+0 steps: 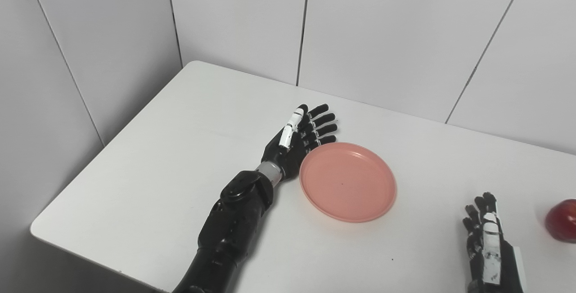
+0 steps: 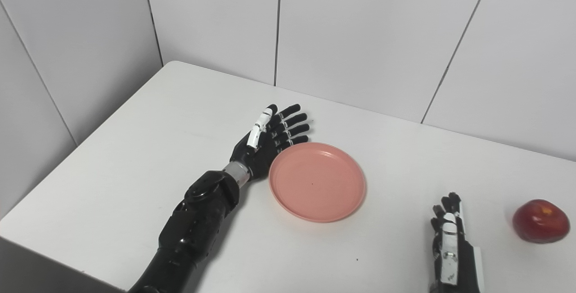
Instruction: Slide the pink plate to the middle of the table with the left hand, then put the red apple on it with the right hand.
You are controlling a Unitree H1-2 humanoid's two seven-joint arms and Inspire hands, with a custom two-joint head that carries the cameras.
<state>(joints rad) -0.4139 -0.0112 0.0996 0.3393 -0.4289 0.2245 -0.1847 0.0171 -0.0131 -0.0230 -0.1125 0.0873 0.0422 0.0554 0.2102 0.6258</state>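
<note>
The pink plate [image 2: 317,181] lies near the centre of the frame on the white table [image 2: 135,149]. The left hand [image 2: 270,136] rests against its left rim, fingers spread and holding nothing. The right hand [image 2: 450,239], lower right, is empty with fingers extended. The red apple [image 2: 540,221] sits just right of it, apart.

left hand [image 2: 270,137]: glossy black, white thumb panel, silver wrist | right hand [image 2: 450,243]: black, white panel
</note>
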